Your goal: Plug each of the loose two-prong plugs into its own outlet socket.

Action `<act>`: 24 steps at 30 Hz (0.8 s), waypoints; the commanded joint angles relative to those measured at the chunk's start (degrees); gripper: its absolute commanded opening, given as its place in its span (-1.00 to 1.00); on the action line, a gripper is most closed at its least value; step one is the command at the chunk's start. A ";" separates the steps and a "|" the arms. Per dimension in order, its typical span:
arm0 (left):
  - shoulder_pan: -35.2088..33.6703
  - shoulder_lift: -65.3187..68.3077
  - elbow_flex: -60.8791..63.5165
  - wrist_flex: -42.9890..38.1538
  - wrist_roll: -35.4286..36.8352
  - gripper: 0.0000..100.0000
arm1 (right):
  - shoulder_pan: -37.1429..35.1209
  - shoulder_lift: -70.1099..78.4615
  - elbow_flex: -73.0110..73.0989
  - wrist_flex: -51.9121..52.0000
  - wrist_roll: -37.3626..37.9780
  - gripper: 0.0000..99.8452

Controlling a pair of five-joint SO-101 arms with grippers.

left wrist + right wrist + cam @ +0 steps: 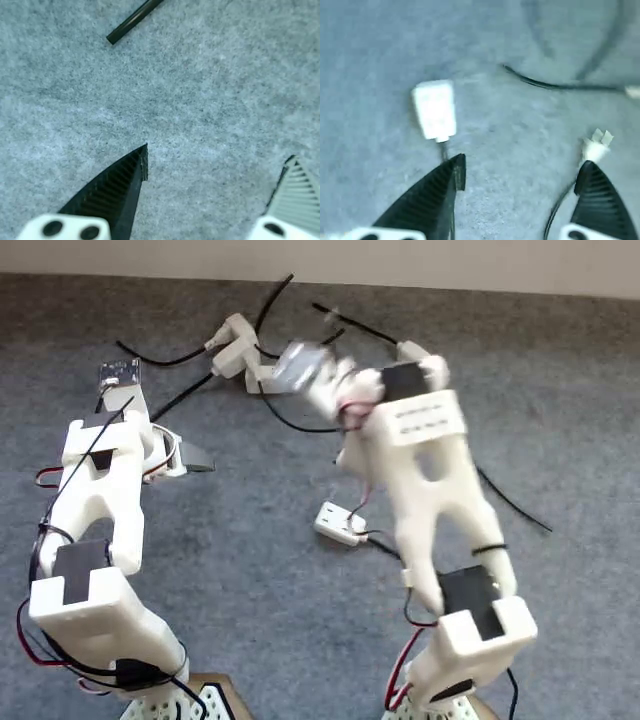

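Note:
My right gripper (522,162) is open above the grey carpet, with a white outlet socket (435,110) beyond one finger and a loose white two-prong plug (596,145) just off the other fingertip. In the high view this right gripper (300,365) is blurred at the far middle, beside a white socket-and-plug cluster (235,348). Another white outlet socket (338,523) lies in the middle beside the right arm. A white plug (410,348) on a black cord lies at the back. My left gripper (218,153) is open over bare carpet, at the left (190,460), holding nothing.
Thin black cords (300,420) loop across the far carpet, and one (510,502) trails to the right of the right arm. A black cord end (132,20) lies ahead of the left gripper. Another cord (560,86) runs past the right gripper.

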 commanded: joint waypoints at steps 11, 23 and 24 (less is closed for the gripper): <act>1.36 -2.59 -0.13 -0.62 0.18 -0.21 | 24.40 12.18 -11.47 -13.41 -61.10 -0.34; 1.36 -2.59 -0.13 -0.70 0.18 -0.21 | 25.45 28.00 -11.56 -31.08 -89.32 -0.34; 1.36 -2.59 -0.13 -0.70 0.18 -0.21 | 25.71 28.53 -11.56 -31.69 -91.25 -0.34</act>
